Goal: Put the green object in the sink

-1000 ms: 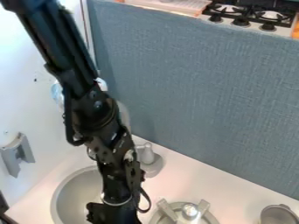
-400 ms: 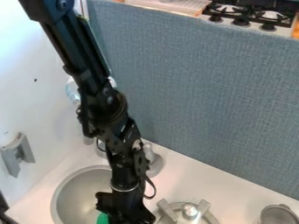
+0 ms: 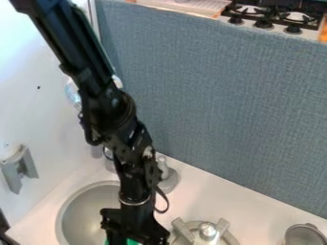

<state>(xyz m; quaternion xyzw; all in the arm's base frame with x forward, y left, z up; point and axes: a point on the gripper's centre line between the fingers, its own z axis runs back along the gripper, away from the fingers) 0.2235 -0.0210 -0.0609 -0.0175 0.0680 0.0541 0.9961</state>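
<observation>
A slight rightward drift could knock the gripper (image 3: 136, 236), open or closed I cannot tell, against the grey knobbed piece (image 3: 207, 231) beside it.

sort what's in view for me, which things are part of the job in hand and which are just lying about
Likely in the job:
- tool
- green thing at the tool
- sink

Just about:
- faucet
- metal lid
- gray cup
- stove
- wall bracket

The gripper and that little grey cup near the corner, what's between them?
In the camera view, a round grey piece lies between the black gripper and the grey cup, with some white counter too.
</observation>
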